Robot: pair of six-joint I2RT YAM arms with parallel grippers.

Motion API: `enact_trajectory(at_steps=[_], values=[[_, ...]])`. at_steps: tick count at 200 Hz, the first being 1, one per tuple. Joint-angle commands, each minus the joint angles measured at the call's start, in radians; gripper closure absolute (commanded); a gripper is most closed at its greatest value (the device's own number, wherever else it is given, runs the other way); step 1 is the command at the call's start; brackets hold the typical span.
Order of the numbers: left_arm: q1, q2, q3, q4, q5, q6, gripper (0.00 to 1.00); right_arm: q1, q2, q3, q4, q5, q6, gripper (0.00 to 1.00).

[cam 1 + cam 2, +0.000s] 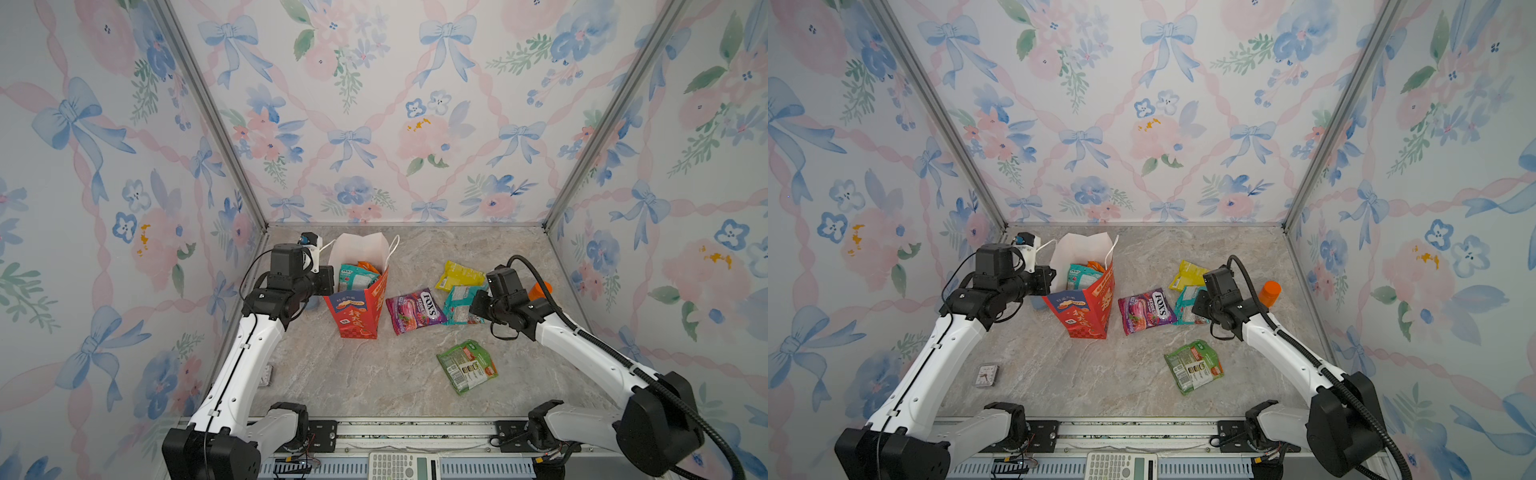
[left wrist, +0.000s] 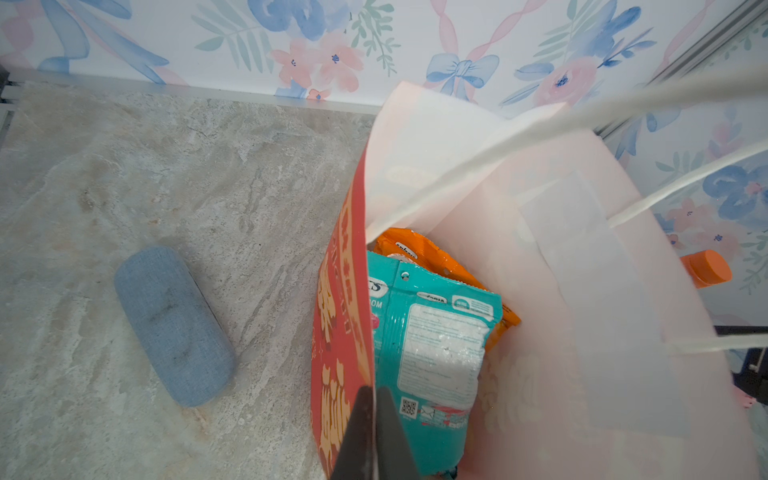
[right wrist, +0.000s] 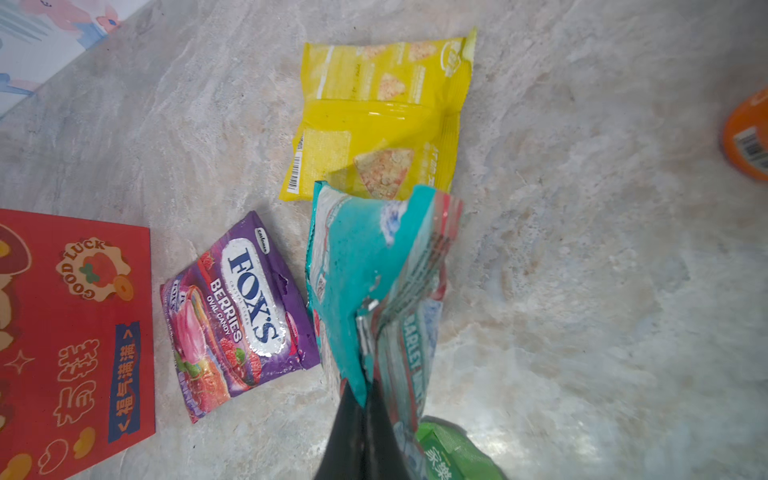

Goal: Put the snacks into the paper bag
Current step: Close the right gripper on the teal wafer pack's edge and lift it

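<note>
My right gripper (image 3: 366, 388) is clamped on the teal packet (image 3: 365, 266) at its near edge, long axis running away from the fingers, red paper bag (image 1: 357, 309) to its left past the purple FOX'S packet (image 1: 415, 309), mouth up, my left gripper (image 2: 372, 392) pinching its wall.

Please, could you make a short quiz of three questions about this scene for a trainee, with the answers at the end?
1. True or false: the right gripper is shut on the teal packet beside the purple packet.
2. What does the left gripper pinch? A: the paper bag by its wall. B: a rope handle. C: the blue case.
3. How many packets show inside the bag?
Key: 1 true; 2 A; 3 two, the bagged teal packet and the orange packet.
</note>
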Motion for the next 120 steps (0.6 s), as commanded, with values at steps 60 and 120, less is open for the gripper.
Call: enact_trajectory(at_steps=[60, 120], values=[[0.004, -0.007, 0.019, 0.018, -0.002, 0.019, 1.0, 0.118, -0.003, 0.239, -0.198, 0.186, -0.166, 1.0], [0.003, -0.009, 0.019, 0.016, 0.0, 0.019, 1.0, 0.14, 0.004, 0.361, -0.235, 0.232, -0.235, 1.0]])
